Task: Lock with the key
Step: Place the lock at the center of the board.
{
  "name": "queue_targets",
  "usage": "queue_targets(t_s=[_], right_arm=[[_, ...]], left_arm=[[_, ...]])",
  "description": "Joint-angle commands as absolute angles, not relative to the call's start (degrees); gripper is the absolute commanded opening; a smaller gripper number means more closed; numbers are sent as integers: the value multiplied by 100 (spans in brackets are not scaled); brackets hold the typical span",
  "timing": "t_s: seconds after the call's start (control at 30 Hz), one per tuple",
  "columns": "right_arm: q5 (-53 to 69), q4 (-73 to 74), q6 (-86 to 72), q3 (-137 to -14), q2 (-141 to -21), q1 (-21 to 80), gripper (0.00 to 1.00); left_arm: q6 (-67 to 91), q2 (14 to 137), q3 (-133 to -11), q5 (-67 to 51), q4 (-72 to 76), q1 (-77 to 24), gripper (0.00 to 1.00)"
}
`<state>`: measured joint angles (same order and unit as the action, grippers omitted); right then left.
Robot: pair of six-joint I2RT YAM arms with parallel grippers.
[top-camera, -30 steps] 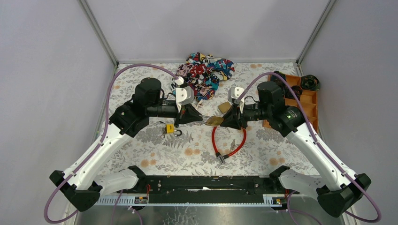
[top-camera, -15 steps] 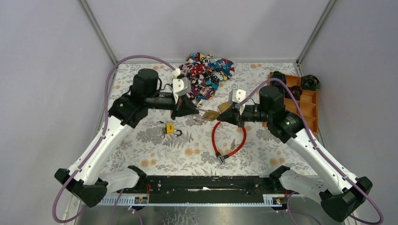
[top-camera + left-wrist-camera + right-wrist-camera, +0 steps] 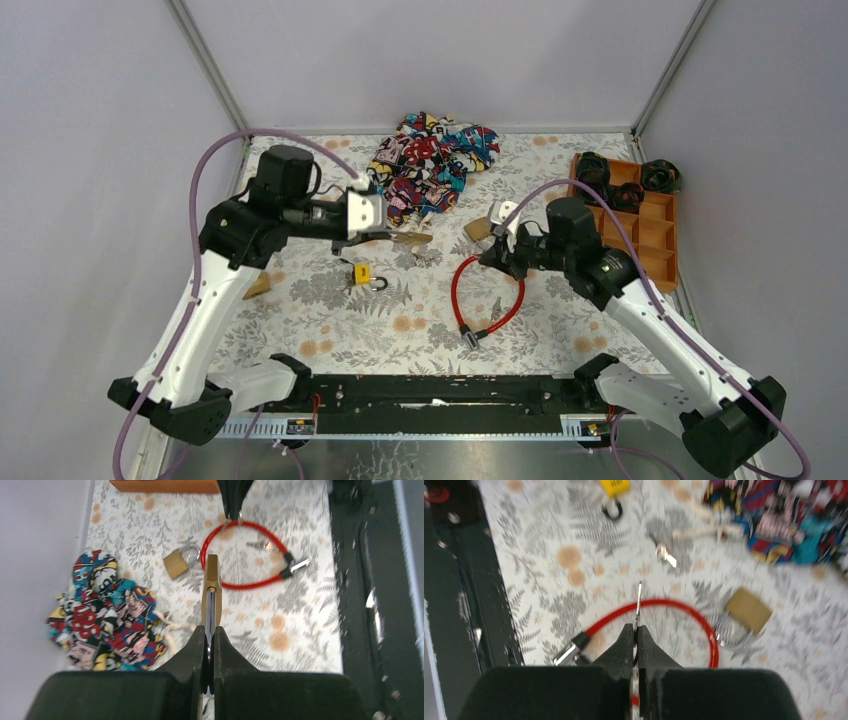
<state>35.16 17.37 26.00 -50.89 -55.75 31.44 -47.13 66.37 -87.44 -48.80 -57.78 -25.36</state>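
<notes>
My left gripper [image 3: 385, 237] is shut on a brass padlock [image 3: 411, 238] and holds it above the table. In the left wrist view the padlock [image 3: 211, 585] shows edge-on, sticking out past the gripper [image 3: 209, 629]. My right gripper [image 3: 488, 256] is shut on a thin silver key [image 3: 639, 600], which points out from the gripper [image 3: 634, 628] over a red cable lock [image 3: 694, 611]. Padlock and key are apart, with a gap between the two grippers.
On the table lie a second brass padlock [image 3: 478, 229], the red cable lock [image 3: 492, 298], a small yellow padlock [image 3: 363, 274] and a loose key [image 3: 665, 554]. A colourful cloth [image 3: 432, 160] lies at the back. An orange tray [image 3: 648, 220] stands at the right.
The two grippers have drawn apart. The left one moved left with the padlock, the right one moved lower with the key.
</notes>
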Motion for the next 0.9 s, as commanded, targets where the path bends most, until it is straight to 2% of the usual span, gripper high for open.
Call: queue_targets(t_s=[0.0, 0.13, 0.23, 0.37, 0.47, 0.67, 0.87], right_arm=[[2776, 2887, 2944, -5333, -5841, 3065, 0], [3093, 2636, 2563, -5371, -5885, 3074, 0], [3493, 2274, 1488, -5421, -6123, 3201, 0], [3689, 702, -528, -4689, -6430, 3961, 0], [3472, -32, -1535, -4467, -6828, 4604, 0], [3758, -1439, -2955, -3943, -7796, 4684, 0], [4069, -1450, -3096, -3994, -8896, 4685, 0]], left_arm=[[-6577, 6331, -8942, -4108, -6878, -2706, 0], [-5065, 6274, -8491, -3854, -6183, -2698, 0], [-3565, 6533, -7842, -3982, -6281, -2692, 0], [-2738, 6848, -6416, -4723, -6206, -2679, 0], [-2242, 7232, -5958, -5075, -5629, -2715, 0], [-2381, 8737, -5796, -4760, -5371, -2716, 0], [-2655, 10287, -6248, -4732, -5929, -2716, 0]])
